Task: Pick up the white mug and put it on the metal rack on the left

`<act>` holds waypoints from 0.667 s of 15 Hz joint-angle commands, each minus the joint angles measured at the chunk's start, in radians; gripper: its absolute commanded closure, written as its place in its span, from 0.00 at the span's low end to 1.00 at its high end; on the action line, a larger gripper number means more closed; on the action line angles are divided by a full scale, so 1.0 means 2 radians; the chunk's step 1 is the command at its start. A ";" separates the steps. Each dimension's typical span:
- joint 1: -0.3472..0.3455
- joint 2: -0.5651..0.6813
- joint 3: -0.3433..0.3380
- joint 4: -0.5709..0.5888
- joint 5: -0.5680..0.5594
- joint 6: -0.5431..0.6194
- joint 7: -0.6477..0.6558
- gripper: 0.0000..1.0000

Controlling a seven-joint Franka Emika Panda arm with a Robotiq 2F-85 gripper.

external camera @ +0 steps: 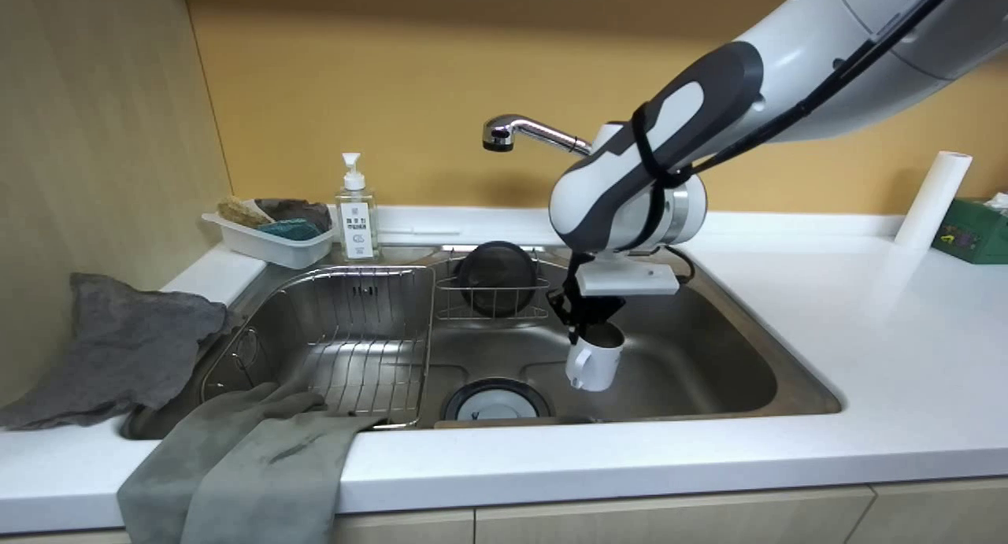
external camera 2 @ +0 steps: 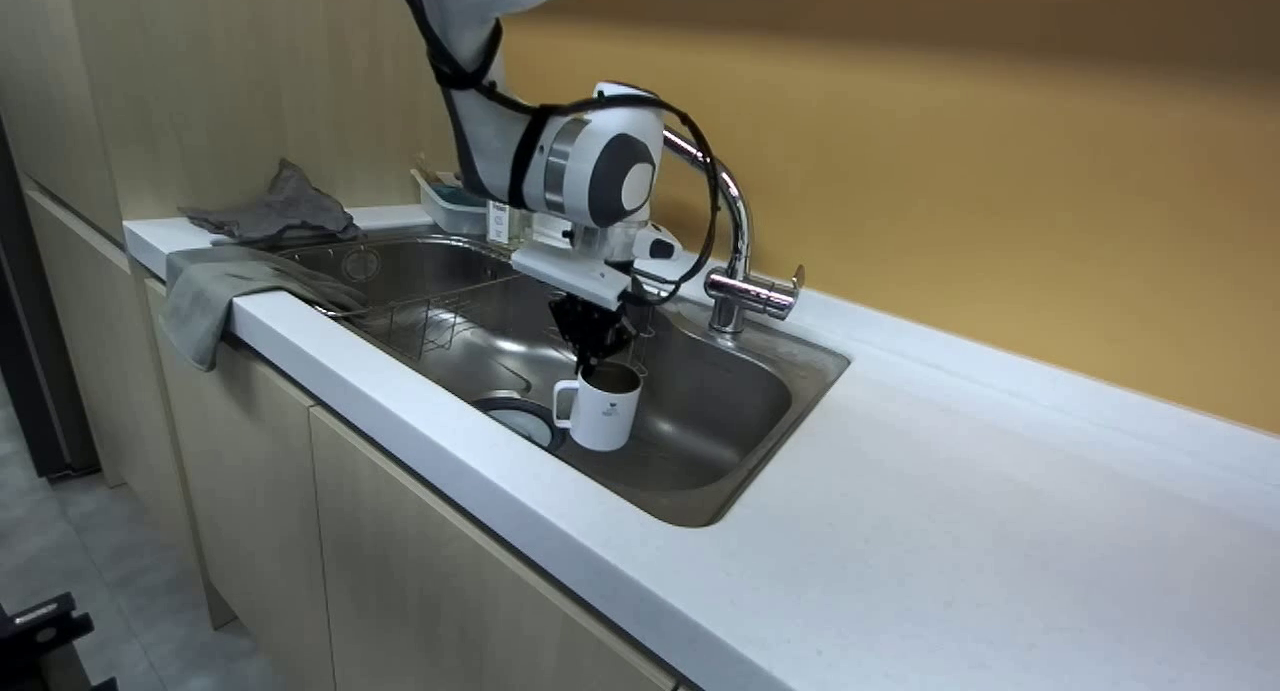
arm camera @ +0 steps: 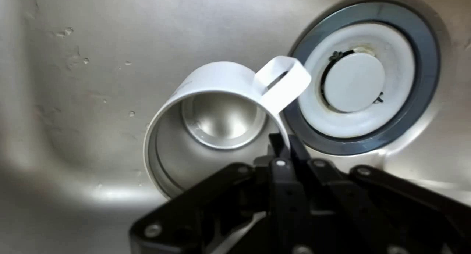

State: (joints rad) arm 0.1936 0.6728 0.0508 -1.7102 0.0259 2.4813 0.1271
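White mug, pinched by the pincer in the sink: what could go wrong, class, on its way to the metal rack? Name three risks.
The pincer grips the white mug at one spot on its rim, so the mug might swing or slip. The mug is low in the sink; without enough lift it could catch on the wire edge of the metal rack. In an exterior view the tap pokes out from behind the arm, so a sideways move might knock it.

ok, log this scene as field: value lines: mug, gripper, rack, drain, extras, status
white mug: inside the sink, mouth up; contact underneath unclear
gripper: jaws shut on mug's rim beside handle
metal rack: left part of the sink in both exterior views
drain: handle side of the mug, wrist view
extras: soap bottle beside white tub
status: mug gripped, not yet on rack
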 commanded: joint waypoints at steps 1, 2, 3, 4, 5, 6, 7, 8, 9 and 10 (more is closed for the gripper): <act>0.021 -0.045 0.011 0.007 -0.023 -0.041 -0.002 0.99; 0.027 -0.058 0.016 0.009 -0.027 -0.050 -0.006 0.99; 0.034 -0.070 0.021 0.011 -0.033 -0.059 -0.009 0.99; 0.039 -0.080 0.027 0.014 -0.035 -0.067 -0.013 0.99; 0.043 -0.090 0.035 0.018 -0.038 -0.078 -0.018 0.99; 0.047 -0.100 0.044 0.023 -0.036 -0.090 -0.027 0.99; 0.052 -0.107 0.052 0.029 -0.037 -0.102 -0.036 0.99; 0.058 -0.111 0.062 0.040 -0.036 -0.116 -0.047 0.99; 0.061 -0.112 0.073 0.053 -0.032 -0.131 -0.061 0.99; 0.064 -0.111 0.081 0.067 -0.029 -0.145 -0.072 0.99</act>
State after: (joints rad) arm 0.3072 0.4601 0.1719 -1.6531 -0.0295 2.2815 0.0333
